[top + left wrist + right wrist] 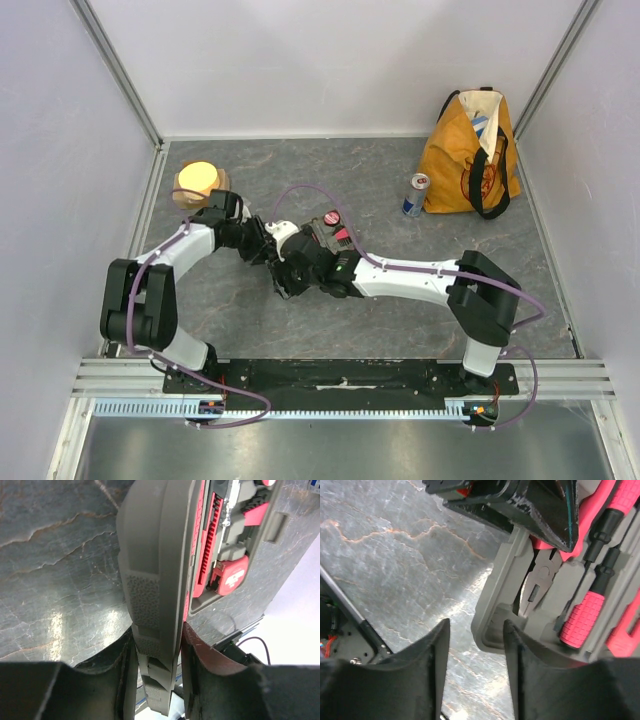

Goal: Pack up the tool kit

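"Left wrist view: where's the case (pixel 490 615)?"

"Mid-table (pixel 380 330), between my two arms. Its lid (pixel 150 555) stands up edge-on. My left gripper (pixel 157 630) is clamped across that edge, one finger against each face."

"And your right?"

"Right gripper (pixel 475 625) is slack, jaws apart over bare table at the case's corner, with nothing held."

"How far along?"

"Well on, I'd say. Pliers (pixel 540 580) and screwdrivers (pixel 580 622) lie in their slots, and the tape measure (pixel 332 218) shows red at the case's far end (my arms hide the rest, so I can't say whether every slot is filled). What's left, as I judge it, is to swing the lid open and lay it flat."

"Any writing?"

"A red tool (pixel 230 580) in the tray carries pale lettering, too blurred to read. Further out, towards the back right, the tote (pixel 470 150) has a printed design. The can (pixel 415 194) beside it has a red mark on blue and silver. I can't read either."
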Robot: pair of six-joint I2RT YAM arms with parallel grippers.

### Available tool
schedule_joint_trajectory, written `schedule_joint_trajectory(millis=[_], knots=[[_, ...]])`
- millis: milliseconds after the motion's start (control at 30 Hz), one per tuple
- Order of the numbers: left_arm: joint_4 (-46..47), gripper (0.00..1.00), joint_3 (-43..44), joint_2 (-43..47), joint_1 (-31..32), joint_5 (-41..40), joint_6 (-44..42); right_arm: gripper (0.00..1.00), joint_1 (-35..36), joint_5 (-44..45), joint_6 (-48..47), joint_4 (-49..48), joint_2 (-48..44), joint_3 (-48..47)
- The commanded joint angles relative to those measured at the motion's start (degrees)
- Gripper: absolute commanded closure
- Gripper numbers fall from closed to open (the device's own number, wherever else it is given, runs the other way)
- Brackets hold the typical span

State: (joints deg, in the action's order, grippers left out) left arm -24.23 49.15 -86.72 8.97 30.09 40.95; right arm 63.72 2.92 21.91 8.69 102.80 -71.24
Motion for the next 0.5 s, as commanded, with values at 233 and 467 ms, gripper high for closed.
schedule_joint_trajectory(millis=[233,467], knots=[[-15.5,0.87,12.5,-2.3,0.2,-6.9,-17.4,0.25,-6.7,20.4,9.0,7.7,-11.3,1.4],[-21.2,0.86,18.9,-3.5,0.2,-6.6,-22.3,0.36,-17.7,20.3,14.2,11.6,-13.8,9.4]])
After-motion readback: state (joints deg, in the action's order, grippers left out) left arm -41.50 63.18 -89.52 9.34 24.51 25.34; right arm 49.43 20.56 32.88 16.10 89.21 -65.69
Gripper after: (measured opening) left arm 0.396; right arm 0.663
